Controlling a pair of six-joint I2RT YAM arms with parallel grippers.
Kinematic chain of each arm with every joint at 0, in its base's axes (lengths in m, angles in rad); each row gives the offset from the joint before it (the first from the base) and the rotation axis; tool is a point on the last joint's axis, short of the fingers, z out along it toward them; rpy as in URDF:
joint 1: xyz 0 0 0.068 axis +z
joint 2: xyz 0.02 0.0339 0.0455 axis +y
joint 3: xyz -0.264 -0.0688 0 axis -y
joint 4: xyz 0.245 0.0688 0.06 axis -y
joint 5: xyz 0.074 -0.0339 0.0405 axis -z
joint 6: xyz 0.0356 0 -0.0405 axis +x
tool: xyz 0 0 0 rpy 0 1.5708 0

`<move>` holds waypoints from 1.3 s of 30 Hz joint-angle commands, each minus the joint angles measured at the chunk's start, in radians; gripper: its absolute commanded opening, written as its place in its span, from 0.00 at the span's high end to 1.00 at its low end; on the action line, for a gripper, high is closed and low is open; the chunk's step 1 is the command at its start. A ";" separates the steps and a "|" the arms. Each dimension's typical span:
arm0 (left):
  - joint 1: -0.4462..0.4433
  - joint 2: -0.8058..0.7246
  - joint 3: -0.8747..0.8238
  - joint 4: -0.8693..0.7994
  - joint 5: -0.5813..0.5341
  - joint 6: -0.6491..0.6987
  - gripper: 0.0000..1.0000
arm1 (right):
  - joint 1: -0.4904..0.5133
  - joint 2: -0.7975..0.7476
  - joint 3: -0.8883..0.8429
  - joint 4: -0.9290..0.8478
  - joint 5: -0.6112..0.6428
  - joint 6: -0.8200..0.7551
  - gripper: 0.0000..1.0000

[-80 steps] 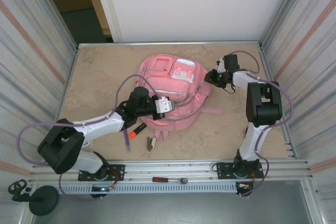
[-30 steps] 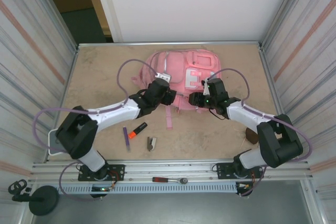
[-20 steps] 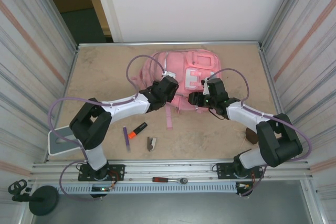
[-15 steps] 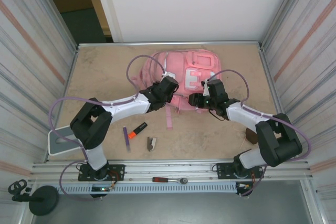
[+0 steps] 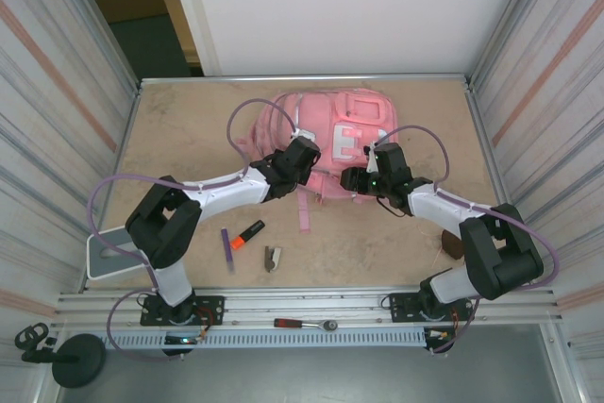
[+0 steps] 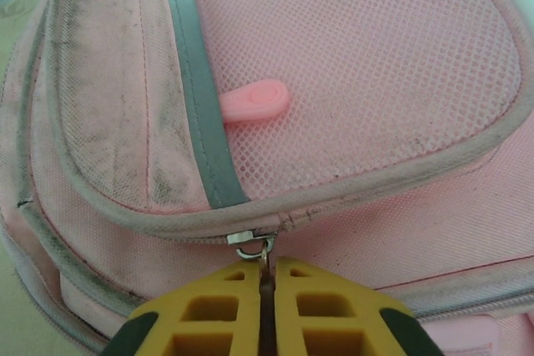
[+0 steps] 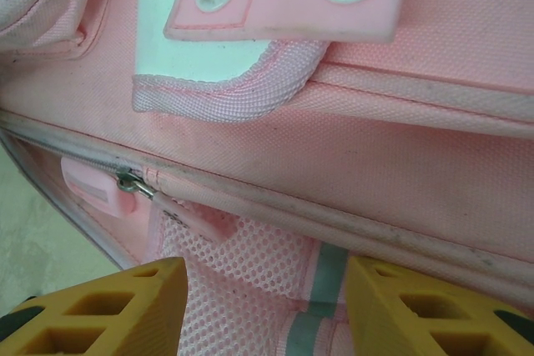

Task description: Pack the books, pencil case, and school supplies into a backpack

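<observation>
The left claw is pinched shut on a small metal zipper pull at a seam of the pink backpack. The backpack lies on the desk directly under and ahead of this claw. The right claw, near the left claw, hovers half open over the backpack's side, gripping nothing. A pink-tabbed zipper sits just ahead of one of its fingers. An orange highlighter, purple pen and small clip lie on the desk behind the left claw, towards the arm bases.
</observation>
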 commanded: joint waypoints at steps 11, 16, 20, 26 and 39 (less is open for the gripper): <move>0.002 -0.060 -0.081 0.073 0.106 -0.037 1.00 | -0.019 -0.090 -0.030 -0.078 0.093 0.051 0.45; -0.011 -0.076 -0.078 0.052 0.096 -0.014 1.00 | -0.093 0.000 0.000 -0.088 0.112 0.059 0.47; -0.014 -0.095 -0.092 0.019 0.099 -0.007 1.00 | -0.165 0.091 0.055 -0.113 0.128 0.042 0.53; -0.015 -0.147 -0.136 -0.011 0.099 0.030 1.00 | -0.272 0.215 0.185 -0.175 0.182 -0.011 0.58; -0.015 -0.201 -0.141 0.017 0.296 0.039 1.00 | -0.199 -0.036 0.159 -0.273 0.038 -0.049 0.48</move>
